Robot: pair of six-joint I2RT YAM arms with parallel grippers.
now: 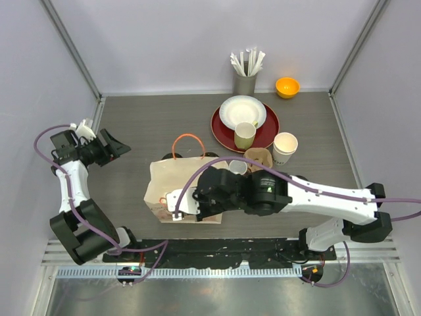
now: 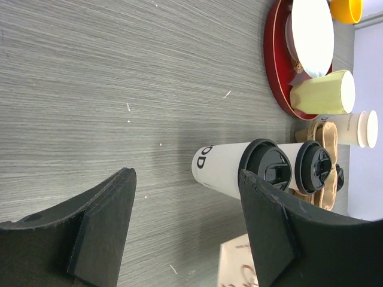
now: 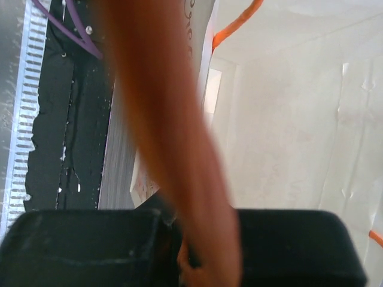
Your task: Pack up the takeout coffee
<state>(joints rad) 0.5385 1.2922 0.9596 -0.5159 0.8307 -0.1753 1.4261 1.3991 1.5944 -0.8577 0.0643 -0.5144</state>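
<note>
Ahead of the left gripper [image 2: 187, 200]: both takeout coffees, the nearer coffee cup [image 2: 222, 168] roughly in line with the finger gap, the farther coffee cup [image 2: 293, 150] just behind it, both well apart from the fingertips
Cup axis: upright on the table [image 2: 90, 72], lids on top; in the wrist view it runs along the finger gap, so a wrist roll looks needed
Left gripper: fingers apart, empty
Right gripper [image 3: 176, 239]: seemingly clamped on the paper bag's orange handle [image 3: 173, 137], so the left is the free one
Count: two coffee cups, one paper bag [image 1: 172, 179], one cardboard carrier [image 1: 260, 158], one pale green mug [image 1: 245, 135]
</note>
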